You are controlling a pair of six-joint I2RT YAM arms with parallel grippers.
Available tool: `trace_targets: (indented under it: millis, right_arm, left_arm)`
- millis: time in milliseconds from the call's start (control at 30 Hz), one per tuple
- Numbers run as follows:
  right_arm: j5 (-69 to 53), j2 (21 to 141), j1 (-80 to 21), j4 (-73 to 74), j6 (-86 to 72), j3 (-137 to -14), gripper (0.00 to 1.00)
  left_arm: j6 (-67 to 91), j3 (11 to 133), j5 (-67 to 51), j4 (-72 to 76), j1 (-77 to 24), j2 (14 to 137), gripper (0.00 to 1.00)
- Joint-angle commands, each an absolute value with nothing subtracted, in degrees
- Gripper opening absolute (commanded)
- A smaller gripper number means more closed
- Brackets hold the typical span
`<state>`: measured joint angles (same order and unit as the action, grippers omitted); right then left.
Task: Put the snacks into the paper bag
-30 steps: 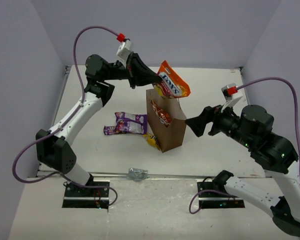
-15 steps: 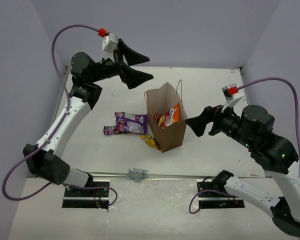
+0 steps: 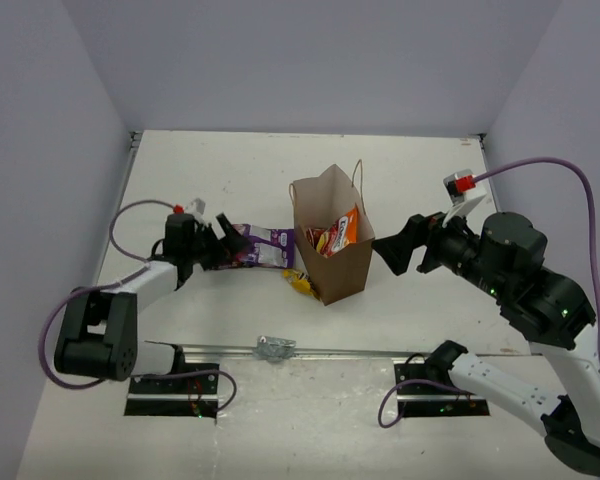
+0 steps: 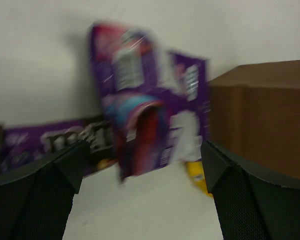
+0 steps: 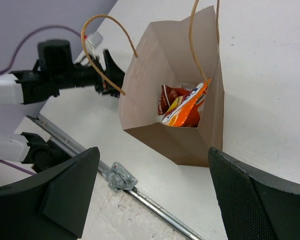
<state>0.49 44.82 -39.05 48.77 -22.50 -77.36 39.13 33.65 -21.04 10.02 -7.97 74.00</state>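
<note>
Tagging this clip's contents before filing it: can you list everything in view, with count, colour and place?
paper bag: one, brown, upright mid-table, string handles.
orange packet: one, orange, inside the bag.
red packet: one, red, inside the bag beside the orange one.
purple packets: two, purple, on the table left of the bag.
yellow piece: one, yellow, by the bag's near left corner.
metal clip: one, silver, at the table's near edge.
table: one, white.
left gripper: open, low at the purple packets.
right gripper: open, right of the bag.
</note>
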Motion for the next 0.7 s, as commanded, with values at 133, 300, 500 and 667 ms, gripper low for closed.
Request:
trace_targets:
  millis: [133,300,500,667]
  right_arm:
    - [1.06,44.03,-38.85,46.93,-22.76,-76.64,0.92]
    - [1.14,44.03,-38.67,46.76,-22.68,-76.11,0.92]
    - [1.14,43.95,-38.58,46.85,-22.68,-76.55,0.92]
    - [1.23,43.94,-38.58,46.85,-22.85,-76.82,0.92]
  left_arm:
    - [47.2,27.25,-16.0,12.13,-4.75,75.77,1.0]
    - [47.11,28.03,-14.94,12.21,-4.75,75.58,1.0]
    - [48.07,29.09,-17.14,14.58,-4.75,79.62,1.0]
    - [49.48,30.84,-20.2,19.5,-5.88,84.63,0.82]
